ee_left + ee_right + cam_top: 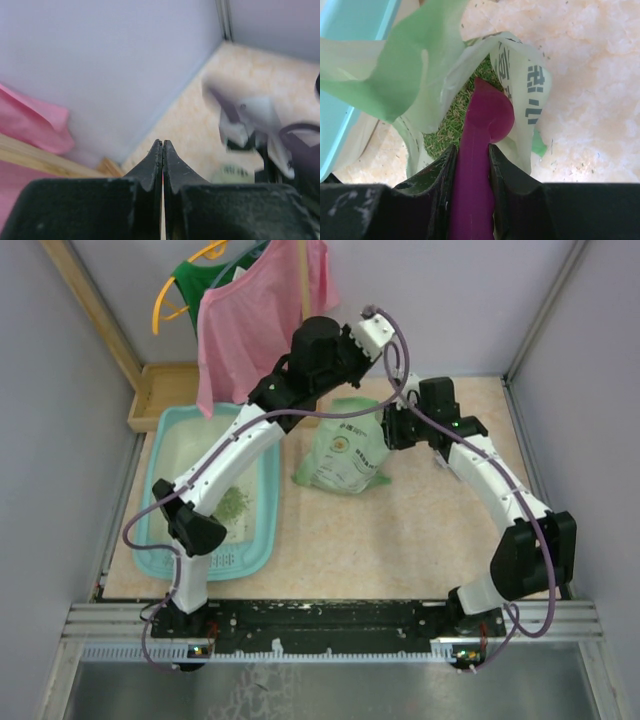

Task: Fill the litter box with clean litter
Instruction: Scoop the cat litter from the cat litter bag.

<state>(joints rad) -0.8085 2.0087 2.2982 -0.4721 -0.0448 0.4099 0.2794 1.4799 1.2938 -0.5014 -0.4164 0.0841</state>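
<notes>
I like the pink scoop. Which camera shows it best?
The right wrist view: the scoop fills the middle, clamped in the right gripper, its end reaching into the open bag. The top view hides it under the right arm; the left wrist view misses it.

a pale green printed bag point(345, 455) sits near the middle of a speckled beige table point(400, 540), its mouth open; a magenta plastic scoop point(480, 150) pokes into that mouth; a wooden tray point(160, 390) lies at the far left corner; above it hang a pink garment point(250, 320) and a green garment point(205, 280) on a yellow hanger point(165, 300)
</notes>
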